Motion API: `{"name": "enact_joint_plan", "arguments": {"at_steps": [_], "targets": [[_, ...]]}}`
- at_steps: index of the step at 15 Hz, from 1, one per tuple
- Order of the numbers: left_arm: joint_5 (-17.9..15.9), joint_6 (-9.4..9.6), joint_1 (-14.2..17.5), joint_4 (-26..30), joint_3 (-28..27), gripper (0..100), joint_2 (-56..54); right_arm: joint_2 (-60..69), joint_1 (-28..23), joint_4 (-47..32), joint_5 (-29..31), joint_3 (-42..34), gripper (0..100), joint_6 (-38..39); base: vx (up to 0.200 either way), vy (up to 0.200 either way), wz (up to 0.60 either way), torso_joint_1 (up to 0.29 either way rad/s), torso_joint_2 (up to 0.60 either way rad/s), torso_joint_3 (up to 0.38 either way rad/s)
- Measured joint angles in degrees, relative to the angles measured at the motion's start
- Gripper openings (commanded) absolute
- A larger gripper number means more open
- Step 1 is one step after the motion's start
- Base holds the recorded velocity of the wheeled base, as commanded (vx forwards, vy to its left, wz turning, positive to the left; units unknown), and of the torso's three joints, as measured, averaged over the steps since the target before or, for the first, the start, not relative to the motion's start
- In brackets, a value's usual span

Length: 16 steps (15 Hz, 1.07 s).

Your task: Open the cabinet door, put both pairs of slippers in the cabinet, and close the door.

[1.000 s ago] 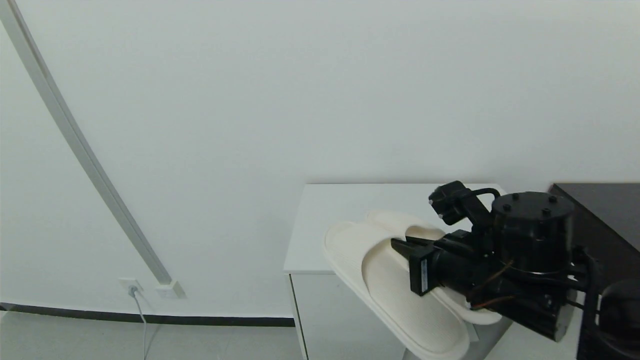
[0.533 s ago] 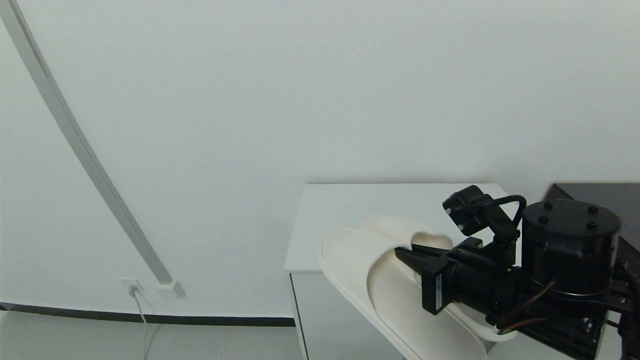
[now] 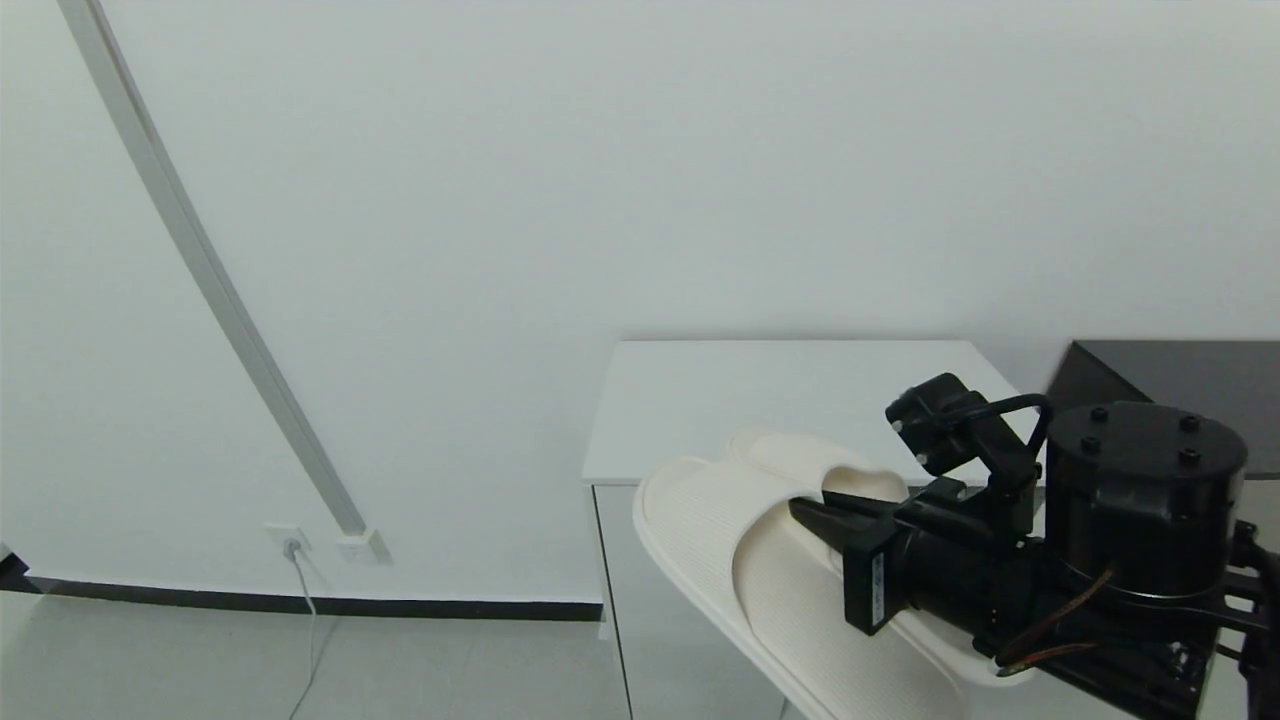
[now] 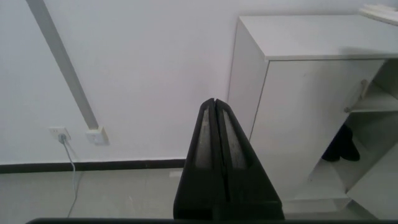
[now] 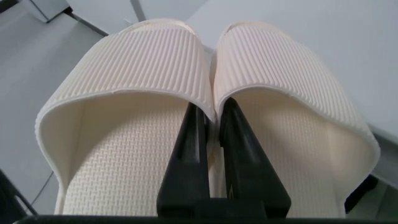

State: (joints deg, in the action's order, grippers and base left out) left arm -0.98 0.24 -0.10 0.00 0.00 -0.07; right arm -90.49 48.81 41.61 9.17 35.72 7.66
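right hand (image 5: 212, 109) | clamps slippers (image 5: 149, 62); cabinet (image 4: 311, 106) | open, dark item (image 4: 345, 144) inside

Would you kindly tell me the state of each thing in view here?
Slippers: held up as a pair, pinched by their straps.
Right gripper: shut on slippers.
Left gripper: shut, empty.
Cabinet: open, shelves showing.
Plug: in its wall socket.

head: high, forward-down | left wrist: lower, shares cabinet (image 3: 780, 400) (image 4: 311, 112) with head | right wrist: close over slippers (image 5: 155, 74)
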Motion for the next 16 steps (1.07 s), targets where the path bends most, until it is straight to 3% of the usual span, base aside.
{"name": "enact_joint_plan", "arguments": {"at_steps": [10,16], "targets": [[0.0,-0.09,0.0,0.0,0.0,0,0.0,-0.2,0.1,0.0,0.0,-0.4,0,-0.2,0.000,0.000,0.00,0.000,0.00,0.000],[-0.1,0.00,0.0,0.0,0.0,0,0.0,-0.7,0.1,0.0,0.1,-0.3,0,-0.2,0.000,-0.200,0.00,0.004,0.00,0.000]]}}
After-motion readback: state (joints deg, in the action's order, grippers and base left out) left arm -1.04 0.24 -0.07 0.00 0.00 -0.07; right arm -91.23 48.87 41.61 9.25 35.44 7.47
